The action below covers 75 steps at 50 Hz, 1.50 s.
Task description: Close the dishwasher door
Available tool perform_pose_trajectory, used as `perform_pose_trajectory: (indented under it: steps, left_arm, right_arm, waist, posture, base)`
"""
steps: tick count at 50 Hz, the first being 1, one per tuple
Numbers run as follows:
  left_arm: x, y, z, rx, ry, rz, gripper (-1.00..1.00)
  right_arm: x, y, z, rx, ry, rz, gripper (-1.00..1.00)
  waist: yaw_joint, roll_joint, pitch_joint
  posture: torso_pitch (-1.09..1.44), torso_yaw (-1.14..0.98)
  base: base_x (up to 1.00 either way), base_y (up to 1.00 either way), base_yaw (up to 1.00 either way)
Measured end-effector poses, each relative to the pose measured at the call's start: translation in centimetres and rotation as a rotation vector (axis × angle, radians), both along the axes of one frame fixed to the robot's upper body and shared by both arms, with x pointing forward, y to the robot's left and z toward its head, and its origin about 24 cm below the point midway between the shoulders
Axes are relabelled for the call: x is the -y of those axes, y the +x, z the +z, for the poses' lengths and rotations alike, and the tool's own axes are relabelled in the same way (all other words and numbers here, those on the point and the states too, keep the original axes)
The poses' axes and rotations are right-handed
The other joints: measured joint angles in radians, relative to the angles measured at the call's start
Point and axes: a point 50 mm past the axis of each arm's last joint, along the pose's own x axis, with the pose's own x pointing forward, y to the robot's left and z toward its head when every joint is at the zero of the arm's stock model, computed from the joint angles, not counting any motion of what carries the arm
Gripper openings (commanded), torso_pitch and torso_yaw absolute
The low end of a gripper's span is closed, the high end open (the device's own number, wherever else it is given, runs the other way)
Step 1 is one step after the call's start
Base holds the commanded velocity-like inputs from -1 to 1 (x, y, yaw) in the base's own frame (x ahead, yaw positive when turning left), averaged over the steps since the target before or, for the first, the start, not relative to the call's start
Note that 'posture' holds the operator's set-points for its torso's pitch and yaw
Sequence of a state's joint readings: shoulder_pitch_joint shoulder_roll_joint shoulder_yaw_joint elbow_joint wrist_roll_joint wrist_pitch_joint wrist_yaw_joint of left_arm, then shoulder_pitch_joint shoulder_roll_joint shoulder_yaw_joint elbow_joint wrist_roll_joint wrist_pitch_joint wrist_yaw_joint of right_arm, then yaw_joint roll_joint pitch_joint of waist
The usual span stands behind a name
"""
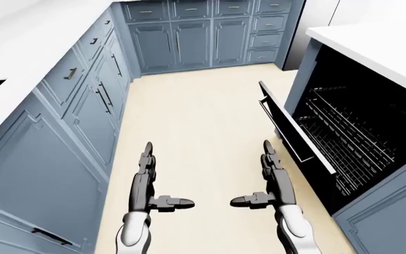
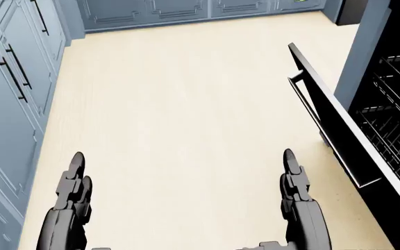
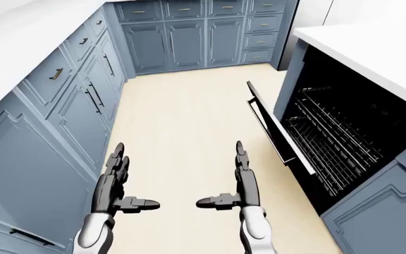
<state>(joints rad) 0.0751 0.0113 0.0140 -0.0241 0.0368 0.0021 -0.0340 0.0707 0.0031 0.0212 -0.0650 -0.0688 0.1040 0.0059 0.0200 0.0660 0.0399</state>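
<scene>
Black door: we see the dishwasher door (image 1: 291, 132) hanging partly open, tilted out from its top edge, on the right of the left-eye view.
Handle: a thin bar (image 2: 325, 130) runs along the door's outer face.
Racks: dark wire racks (image 1: 347, 140) show inside the cavity, right of the door.
Counter: a white top (image 1: 379, 50) lies above the racks.
Right hand: our right hand (image 1: 272, 177) is spread, fingers straight and thumb stuck out sideways, holding nothing; it hangs left of the door and below it in the view, near but apart from it.
Left hand: our left hand (image 1: 146, 177) is spread the same way, thumb pointing toward the other hand, well apart from the door on its left.
Floor: pale cream floor (image 1: 196, 121) fills the space between the door and the cabinets.
Cabinets: blue-grey cabinets (image 1: 94, 100) stand far left of the door, and more (image 1: 196, 37) line the wall beyond it, at the top of the view.
</scene>
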Motion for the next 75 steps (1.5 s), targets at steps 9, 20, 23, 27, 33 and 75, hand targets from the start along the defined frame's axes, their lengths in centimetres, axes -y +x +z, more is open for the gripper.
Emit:
perform_pose_trajectory:
  steps: [9,20,23,27,33,75]
  left_arm:
    - [0.1,0.0,0.3,0.017,0.001,-0.003,1.00]
    - [0.7,0.0,0.3,0.010,-0.012,-0.025,1.00]
    - [0.5,0.1,0.6,0.025,-0.012,-0.016,1.00]
    - [0.7,0.1,0.5,0.023,-0.015,-0.022,1.00]
    - [-0.1,-0.2,-0.1,-0.011,-0.005,0.005,1.00]
    - [1.1,-0.1,0.0,-0.007,-0.020,-0.041,1.00]
  right_arm:
    - [0.0,0.2,0.6,0.031,-0.003,0.000,1.00]
    - [0.9,0.0,0.2,0.008,-0.016,-0.034,1.00]
    - [0.6,0.1,0.2,0.013,-0.012,-0.022,1.00]
    - [0.7,0.1,0.3,0.015,-0.013,-0.026,1.00]
    - [0.0,0.0,-0.1,-0.008,-0.002,-0.002,1.00]
    - [1.1,-0.2,0.2,0.003,-0.016,-0.042,1.00]
  waist:
    - [0.008,-0.085,-0.010]
    - [-0.017,-0.072,-0.004]
    - [-0.011,-0.053,-0.002]
    - [-0.012,-0.024,-0.002]
    - [0.005,0.000,-0.007]
    - [-0.019,-0.114,-0.009]
  posture:
    - [0.00,0.00]
    - [0.00,0.00]
    - [0.00,0.00]
    - [0.00,0.00]
    - [0.00,0.00]
    - [0.00,0.00]
  base:
    - [0.00,-0.32,0.00]
    - [0.00,-0.24,0.00]
    - [0.00,-0.23,0.00]
    - [0.00,-0.22,0.00]
    - [0.00,-0.21,0.00]
    - [0.00,-0.19,0.17]
